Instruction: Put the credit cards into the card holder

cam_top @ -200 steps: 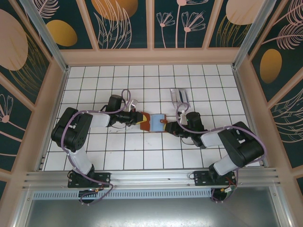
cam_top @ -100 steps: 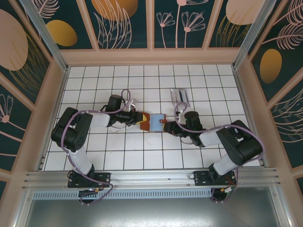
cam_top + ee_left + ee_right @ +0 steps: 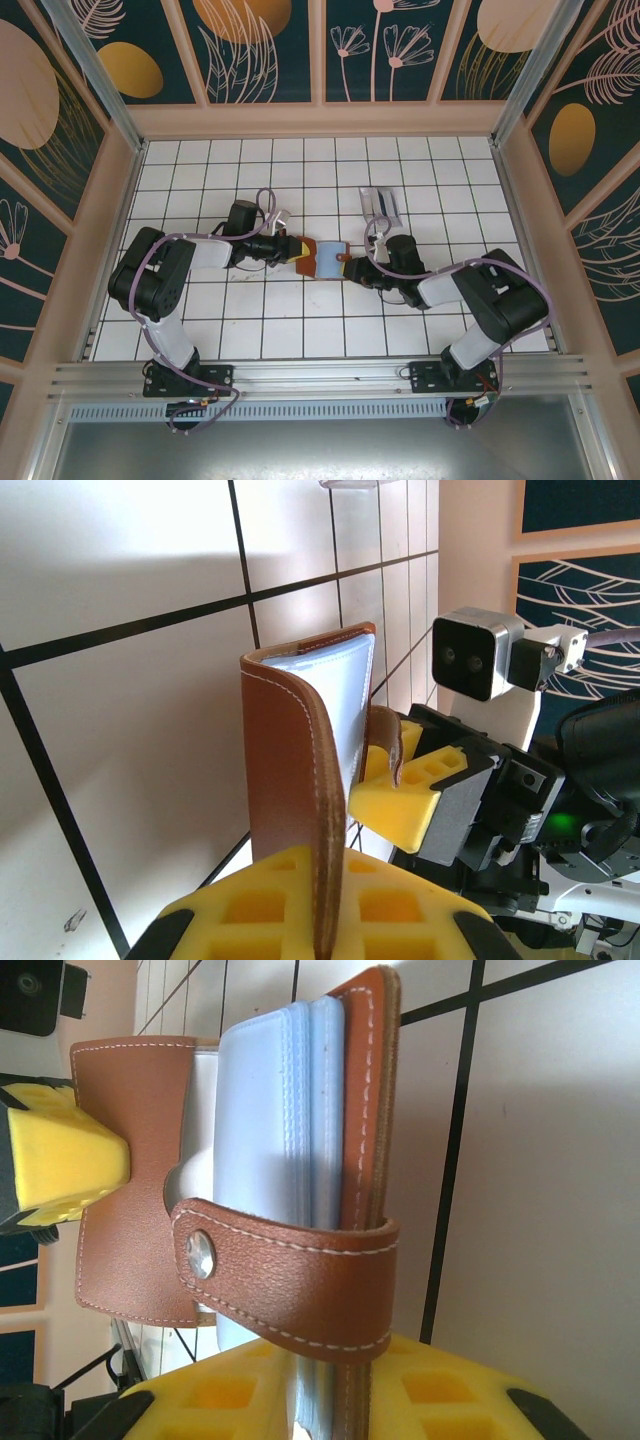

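The reddish-brown card holder (image 3: 322, 257) is held off the tiles between my two grippers, partly unfolded, with its pale blue lining showing. My left gripper (image 3: 293, 249) is shut on the edge of one brown flap (image 3: 290, 750), seen at the bottom of the left wrist view (image 3: 330, 905). My right gripper (image 3: 352, 264) is shut on the other side; its yellow pads (image 3: 450, 1390) pinch the brown cover and blue pockets (image 3: 300, 1110). The closing tab with its snap (image 3: 290, 1275) wraps across just above those pads. The credit cards (image 3: 380, 204) lie flat on the tiles beyond the right gripper.
The white tiled floor (image 3: 300, 330) is ringed by low pink walls (image 3: 320, 120). A metal rail (image 3: 320, 375) runs along the near edge by the arm bases. The right arm's wrist camera (image 3: 475, 655) faces my left gripper at close range.
My right gripper has shifted slightly left toward the left gripper with its side of the card holder, and its jaws have tightened a little. The left arm has stayed put.
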`<state>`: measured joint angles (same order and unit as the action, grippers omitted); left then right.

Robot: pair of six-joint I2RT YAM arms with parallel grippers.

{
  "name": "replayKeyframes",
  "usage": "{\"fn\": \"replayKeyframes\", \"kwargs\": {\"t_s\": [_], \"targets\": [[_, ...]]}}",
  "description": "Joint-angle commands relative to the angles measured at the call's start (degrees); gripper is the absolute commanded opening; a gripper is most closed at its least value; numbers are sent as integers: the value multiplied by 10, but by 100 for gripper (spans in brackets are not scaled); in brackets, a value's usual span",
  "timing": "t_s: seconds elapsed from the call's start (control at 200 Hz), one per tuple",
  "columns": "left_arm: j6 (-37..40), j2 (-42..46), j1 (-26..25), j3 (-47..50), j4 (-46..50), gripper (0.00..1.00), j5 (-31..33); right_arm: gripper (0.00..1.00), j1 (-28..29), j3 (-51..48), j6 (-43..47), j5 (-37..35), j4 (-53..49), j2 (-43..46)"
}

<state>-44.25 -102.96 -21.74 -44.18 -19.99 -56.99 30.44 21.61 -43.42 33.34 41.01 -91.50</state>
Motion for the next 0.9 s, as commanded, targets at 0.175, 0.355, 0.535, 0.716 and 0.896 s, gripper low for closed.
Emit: {"fn": "replayKeyframes", "kwargs": {"t_s": [0.175, 0.355, 0.535, 0.716, 0.896], "targets": [[-10, 3, -1, 3, -27, 0, -20, 22, 6, 19, 13, 12, 42, -26], [-12, 0, -1, 4, -31, 0, -20, 24, 6, 20, 14, 17, 56, -37], [-15, -2, -2, 8, -36, 0, -19, 28, 6, 21, 16, 17, 65, -41], [-21, -4, -3, 9, -44, 0, -19, 29, 17, 26, 20, 25, 71, -49], [-23, -6, -4, 10, -48, 0, -19, 31, 20, 32, 22, 28, 75, -60]]}}
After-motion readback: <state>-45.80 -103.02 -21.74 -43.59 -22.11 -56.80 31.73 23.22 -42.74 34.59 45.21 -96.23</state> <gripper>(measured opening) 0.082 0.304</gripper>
